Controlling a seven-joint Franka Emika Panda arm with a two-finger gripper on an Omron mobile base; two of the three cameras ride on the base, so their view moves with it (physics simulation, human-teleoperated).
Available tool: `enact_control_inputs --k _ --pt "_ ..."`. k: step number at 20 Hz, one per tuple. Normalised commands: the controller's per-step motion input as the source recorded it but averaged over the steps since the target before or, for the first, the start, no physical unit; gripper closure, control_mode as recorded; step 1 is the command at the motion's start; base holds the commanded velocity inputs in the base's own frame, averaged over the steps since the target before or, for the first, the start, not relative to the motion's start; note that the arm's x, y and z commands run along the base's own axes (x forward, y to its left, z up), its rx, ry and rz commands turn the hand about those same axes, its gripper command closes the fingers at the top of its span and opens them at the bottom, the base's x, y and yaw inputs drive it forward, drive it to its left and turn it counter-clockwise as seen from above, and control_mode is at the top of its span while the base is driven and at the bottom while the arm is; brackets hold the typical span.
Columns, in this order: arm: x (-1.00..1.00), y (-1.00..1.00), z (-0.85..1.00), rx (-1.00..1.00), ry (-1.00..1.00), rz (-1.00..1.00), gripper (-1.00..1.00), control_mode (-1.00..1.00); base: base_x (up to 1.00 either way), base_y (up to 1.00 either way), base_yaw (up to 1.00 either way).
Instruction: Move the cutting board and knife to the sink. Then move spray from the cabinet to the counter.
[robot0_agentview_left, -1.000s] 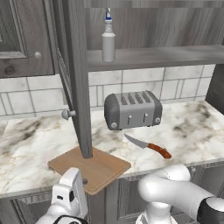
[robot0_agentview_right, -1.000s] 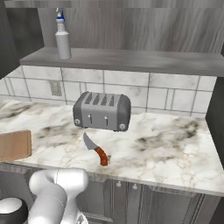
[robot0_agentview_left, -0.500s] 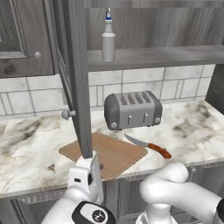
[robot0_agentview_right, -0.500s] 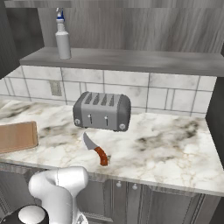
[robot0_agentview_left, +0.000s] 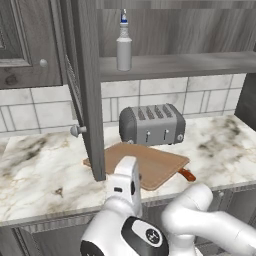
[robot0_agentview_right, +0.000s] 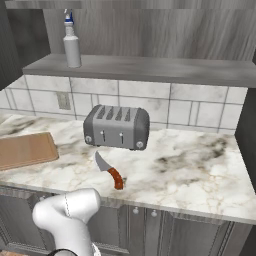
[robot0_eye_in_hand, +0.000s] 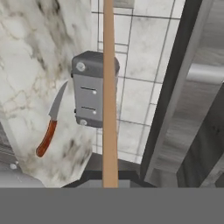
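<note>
Marble counter (robot0_agentview_right: 190, 170); end effector (robot0_eye_in_hand: 109, 181) clamped on cutting board (robot0_agentview_left: 150, 162), knife (robot0_agentview_right: 111, 171) nearby.

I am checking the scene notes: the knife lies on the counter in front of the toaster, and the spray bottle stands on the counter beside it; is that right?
Not quite. The spray bottle stands on the cabinet shelf above the toaster, not on the counter, as the right base view shows. The knife does lie on the counter in front of the toaster.

Even, flat rendered light, no glare. No visible shadow under the toaster (robot0_agentview_right: 116, 127) or behind the spray (robot0_agentview_left: 124, 46). Cabinet (robot0_agentview_left: 85, 85) interior dim. Textures coarse, edges slightly soft in all 3 views; no lens distortion.
</note>
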Motion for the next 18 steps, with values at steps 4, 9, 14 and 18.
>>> enact_control_inputs --k 4,9,14,18 --pt "0.04 -0.50 0.36 0.00 0.00 0.01 1.00 -1.00 0.00 0.00 0.00" --pt "0.00 -0.47 0.38 0.00 0.00 0.00 1.00 -1.00 0.00 0.00 0.00" --pt "0.00 -0.31 0.33 0.00 0.00 0.00 1.00 -1.00 0.00 0.00 0.00" --pt "0.00 -0.33 0.19 0.02 0.00 0.01 1.00 -1.00 0.00 0.00 0.00"
